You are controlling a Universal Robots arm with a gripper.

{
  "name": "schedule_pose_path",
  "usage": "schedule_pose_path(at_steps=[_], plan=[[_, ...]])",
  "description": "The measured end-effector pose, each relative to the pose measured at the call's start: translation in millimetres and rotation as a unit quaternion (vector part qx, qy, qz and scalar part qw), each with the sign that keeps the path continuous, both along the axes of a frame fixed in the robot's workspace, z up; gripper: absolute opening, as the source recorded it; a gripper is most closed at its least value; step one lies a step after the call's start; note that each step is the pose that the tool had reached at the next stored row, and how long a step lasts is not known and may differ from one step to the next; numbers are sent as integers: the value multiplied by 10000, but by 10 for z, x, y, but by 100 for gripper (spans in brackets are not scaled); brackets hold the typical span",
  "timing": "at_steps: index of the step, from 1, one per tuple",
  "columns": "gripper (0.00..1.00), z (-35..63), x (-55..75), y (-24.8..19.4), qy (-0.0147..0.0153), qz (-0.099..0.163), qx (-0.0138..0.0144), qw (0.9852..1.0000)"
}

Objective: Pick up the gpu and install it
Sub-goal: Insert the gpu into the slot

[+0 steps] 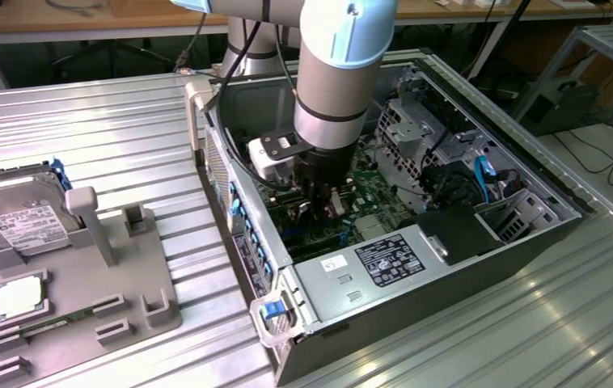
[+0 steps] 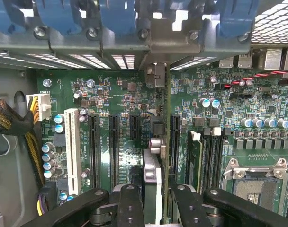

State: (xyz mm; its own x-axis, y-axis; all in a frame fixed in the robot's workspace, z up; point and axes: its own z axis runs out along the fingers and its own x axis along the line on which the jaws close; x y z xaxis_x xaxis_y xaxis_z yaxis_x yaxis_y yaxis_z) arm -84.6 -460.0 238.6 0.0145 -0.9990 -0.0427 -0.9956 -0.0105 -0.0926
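My gripper [image 1: 318, 198] reaches down into the open computer case [image 1: 522, 174], over the green motherboard [image 2: 120, 94]. In the wrist view the gripper [image 2: 156, 194] is shut on the gpu [image 2: 152, 165]. The gpu is seen edge-on, a thin card standing upright between the two black fingers [image 2: 130, 203]. Its metal end bracket [image 2: 156, 75] points at the case's rear slot openings. The card lines up with the row of long black expansion slots [image 2: 113, 146]. Whether its edge sits in a slot I cannot tell.
A grey fixture [image 1: 123, 275] at the exterior view's left carries a silver hard drive [image 1: 15, 218] and a square CPU chip [image 1: 21, 295]. Inside the case are the power supply [image 1: 382, 259], blue slot latches [image 2: 118, 16], memory slots [image 2: 212, 151] and the CPU socket [image 2: 250, 184].
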Motion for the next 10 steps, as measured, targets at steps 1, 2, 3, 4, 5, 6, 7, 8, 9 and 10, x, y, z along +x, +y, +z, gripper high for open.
schedule_pose_path(at_steps=[1,2,3,4,5,6,7,8,9,10], plan=[[29,0,0,0,-3,1,0,10000],[29,-1,-1,1,-7,0,0,10000],[29,-1,-2,3,-13,0,-1,10000],[29,0,-3,4,-17,0,-1,10000],[29,0,-4,6,-21,0,-2,10000],[29,0,-5,7,-28,0,-2,10000],[29,0,-7,8,-36,0,-2,10000],[29,0,-8,9,-47,0,-1,10000],[29,0,-9,10,-56,0,-1,10000],[29,0,-10,10,-59,0,-1,10000]])
